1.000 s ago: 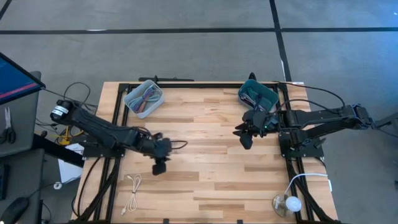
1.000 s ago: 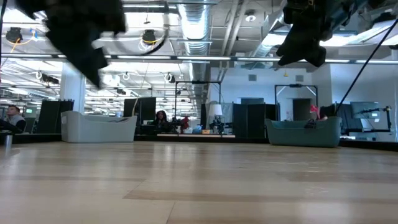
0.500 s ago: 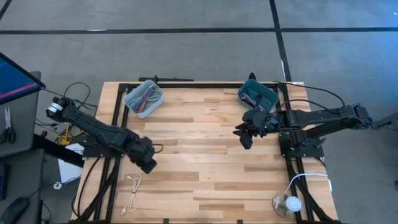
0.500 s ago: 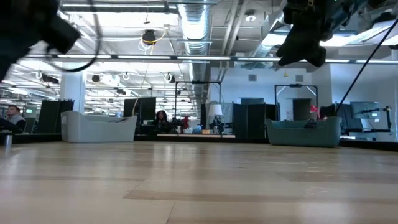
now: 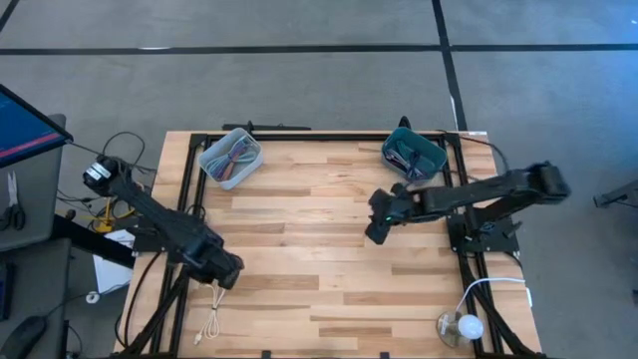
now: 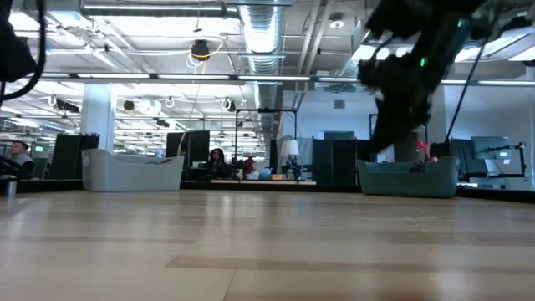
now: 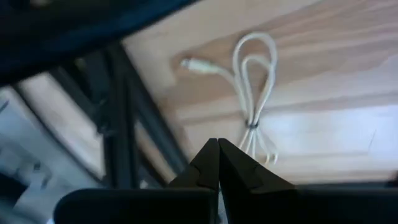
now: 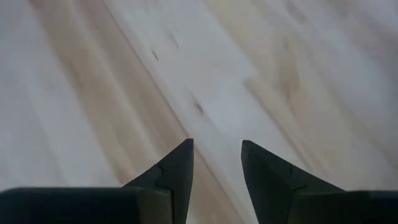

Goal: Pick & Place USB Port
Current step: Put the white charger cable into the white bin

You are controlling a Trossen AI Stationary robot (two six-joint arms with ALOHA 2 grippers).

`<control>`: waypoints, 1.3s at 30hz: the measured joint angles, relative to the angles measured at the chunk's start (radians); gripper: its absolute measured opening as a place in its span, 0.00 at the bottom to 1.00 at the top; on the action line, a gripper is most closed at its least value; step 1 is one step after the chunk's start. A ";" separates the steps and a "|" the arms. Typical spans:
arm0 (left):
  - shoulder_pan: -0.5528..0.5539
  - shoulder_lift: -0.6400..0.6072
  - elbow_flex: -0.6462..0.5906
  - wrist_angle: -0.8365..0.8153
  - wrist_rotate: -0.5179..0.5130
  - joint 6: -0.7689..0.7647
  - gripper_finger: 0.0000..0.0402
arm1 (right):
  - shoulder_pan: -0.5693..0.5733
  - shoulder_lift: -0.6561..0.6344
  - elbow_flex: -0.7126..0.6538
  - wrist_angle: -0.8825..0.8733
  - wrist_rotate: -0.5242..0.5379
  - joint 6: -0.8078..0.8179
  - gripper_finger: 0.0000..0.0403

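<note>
The white USB cable (image 5: 211, 309) lies coiled in loose loops on the wooden table near its near-left corner, flat on the boards. My left gripper (image 5: 227, 271) hovers just on the far side of it, shut. In the left wrist view the cable (image 7: 252, 93) lies beyond the closed fingertips (image 7: 217, 155), apart from them. My right gripper (image 5: 377, 227) hangs over the bare middle of the table, open. Its wrist view shows only wood between the fingers (image 8: 214, 152). In the low view the right arm (image 6: 401, 75) hangs above the tabletop.
A grey bin (image 5: 229, 158) holding cables stands at the far left of the table. A teal bin (image 5: 414, 152) stands at the far right. A round white lamp with a cord (image 5: 457, 327) sits at the near-right corner. Black frame rails (image 5: 177, 289) run along the table's left side.
My left gripper has swung from the table's left-middle toward the near-left corner and stands close to the white cable. My right gripper has stayed over nearly the same spot and come lower. The cable has stayed where it was.
</note>
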 joint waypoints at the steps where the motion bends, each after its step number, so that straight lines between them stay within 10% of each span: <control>1: -0.023 0.009 0.003 0.012 -0.038 -0.012 0.01 | 0.000 0.040 0.000 0.001 0.000 -0.001 0.32; 14: -0.261 0.134 0.273 0.000 -0.616 -0.179 0.01 | -0.100 0.269 0.062 0.014 -0.009 -0.044 0.26; 22: -0.281 0.258 0.275 -0.106 -0.417 -0.223 0.01 | -0.053 0.254 0.109 0.033 -0.011 -0.059 0.20; 39: -0.283 0.247 0.223 -0.086 -0.428 -0.177 0.09 | 0.000 0.236 0.129 0.043 -0.011 -0.078 0.18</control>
